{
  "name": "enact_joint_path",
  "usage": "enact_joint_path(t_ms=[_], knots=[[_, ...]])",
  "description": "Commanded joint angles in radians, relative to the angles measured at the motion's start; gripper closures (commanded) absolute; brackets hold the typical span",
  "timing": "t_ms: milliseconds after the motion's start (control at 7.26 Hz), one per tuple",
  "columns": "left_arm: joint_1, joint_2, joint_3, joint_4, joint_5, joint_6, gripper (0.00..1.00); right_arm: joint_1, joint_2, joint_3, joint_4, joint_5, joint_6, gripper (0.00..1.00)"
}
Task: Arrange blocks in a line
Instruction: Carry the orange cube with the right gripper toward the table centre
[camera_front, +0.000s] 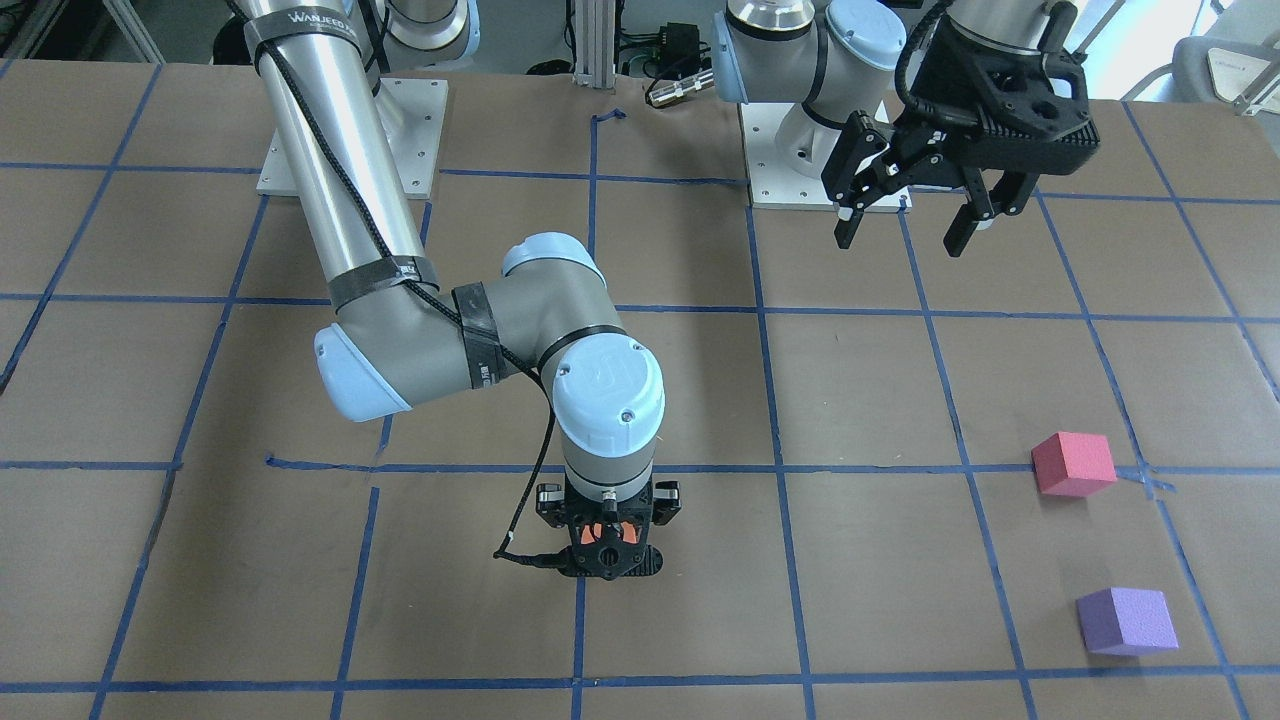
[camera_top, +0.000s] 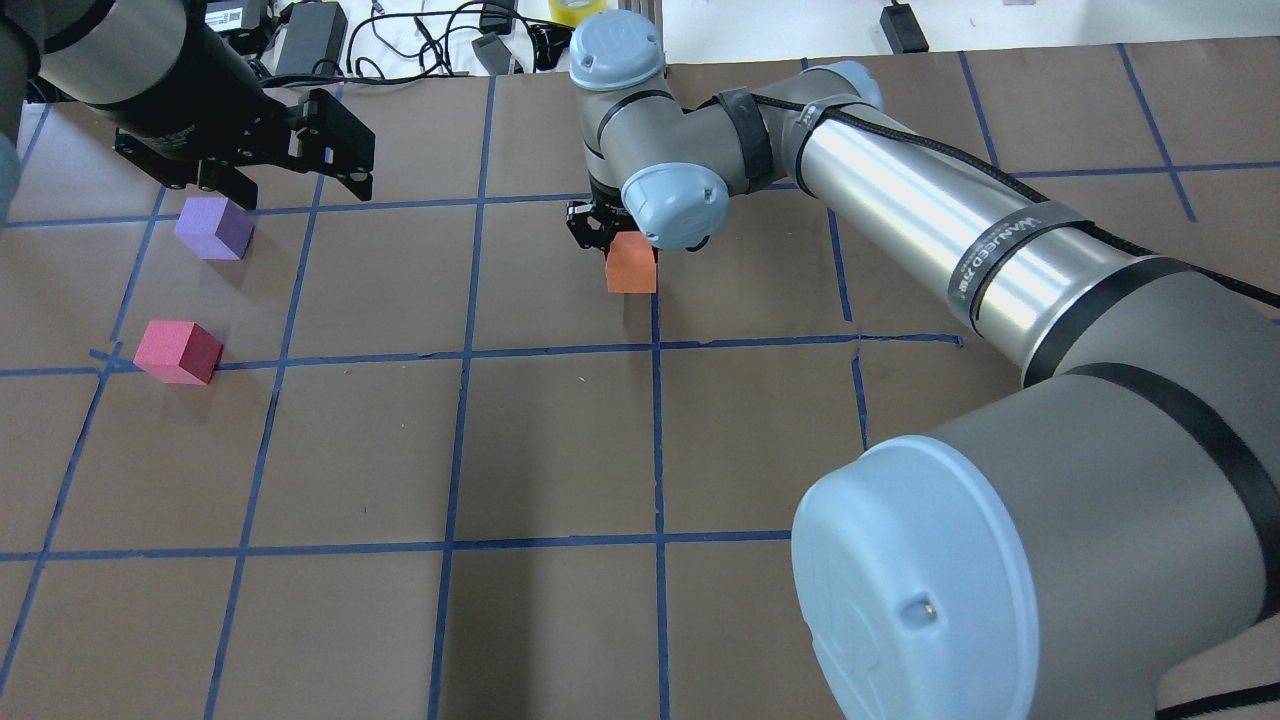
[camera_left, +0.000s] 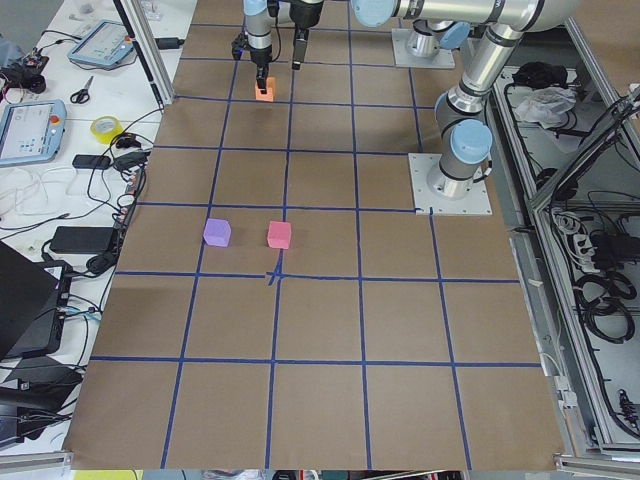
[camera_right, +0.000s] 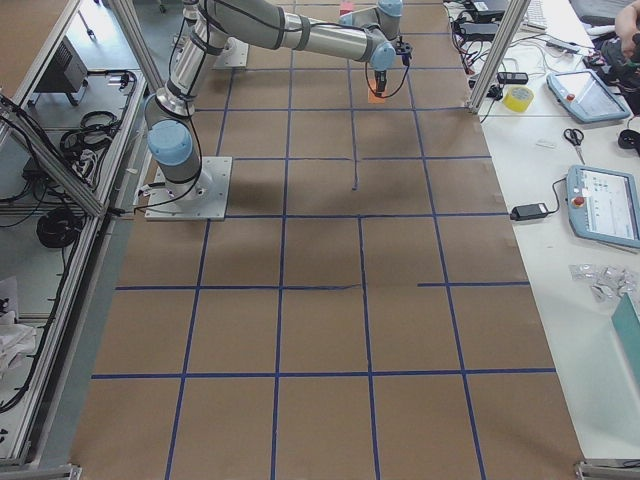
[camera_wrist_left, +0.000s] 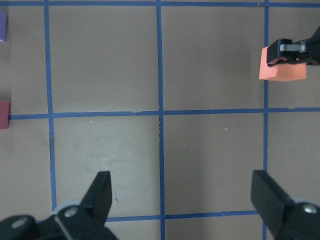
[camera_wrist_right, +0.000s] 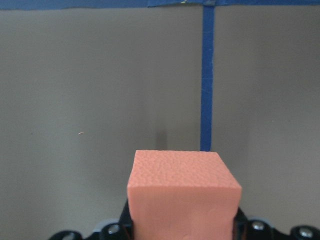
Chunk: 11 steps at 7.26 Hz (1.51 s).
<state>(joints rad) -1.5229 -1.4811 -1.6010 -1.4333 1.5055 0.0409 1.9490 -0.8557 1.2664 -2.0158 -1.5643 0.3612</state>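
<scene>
My right gripper (camera_front: 610, 538) is shut on the orange block (camera_front: 611, 529), holding it at or just above the table near the middle; I cannot tell if it touches. The orange block also shows in the overhead view (camera_top: 631, 268), the right wrist view (camera_wrist_right: 182, 192) and the left wrist view (camera_wrist_left: 282, 70). The pinkish-red block (camera_front: 1073, 463) and the purple block (camera_front: 1126, 620) sit apart on the table on my left side, and show overhead too, pinkish-red (camera_top: 178, 351) and purple (camera_top: 214, 227). My left gripper (camera_front: 905, 225) is open and empty, raised above the table behind them.
Blue tape lines (camera_top: 460, 352) divide the brown table into squares. The arm base plates (camera_front: 352, 140) stand at the robot's edge. Cables and power bricks (camera_top: 320, 30) lie beyond the far edge. My right arm's long link (camera_top: 930, 230) stretches over the table's right half.
</scene>
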Motion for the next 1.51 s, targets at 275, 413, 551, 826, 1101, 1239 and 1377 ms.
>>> enact_joint_path(t_ms=[275,413,551,826,1101,1239,1377], knots=[[0.001,0.009,-0.010,0.002,0.002,0.001,0.00,0.018,0.041,0.001,-0.023,0.009,-0.011,0.97],[0.000,0.004,-0.010,0.002,-0.001,-0.002,0.00,0.018,0.043,0.001,-0.023,0.032,-0.007,0.89],[0.000,0.007,-0.010,0.004,-0.001,-0.001,0.00,0.018,0.043,-0.001,-0.024,0.036,-0.008,0.54],[0.001,0.001,-0.008,0.004,-0.001,-0.001,0.00,0.018,0.038,-0.001,-0.041,0.033,-0.019,0.00],[0.001,0.004,-0.002,0.007,-0.001,0.011,0.00,0.016,0.002,-0.002,-0.028,0.018,-0.007,0.00],[0.007,0.001,-0.005,0.008,-0.004,0.011,0.00,0.004,-0.058,0.001,0.017,0.030,-0.008,0.00],[0.013,-0.008,0.012,0.017,-0.007,0.013,0.00,-0.024,-0.124,0.016,0.067,0.029,-0.011,0.00]])
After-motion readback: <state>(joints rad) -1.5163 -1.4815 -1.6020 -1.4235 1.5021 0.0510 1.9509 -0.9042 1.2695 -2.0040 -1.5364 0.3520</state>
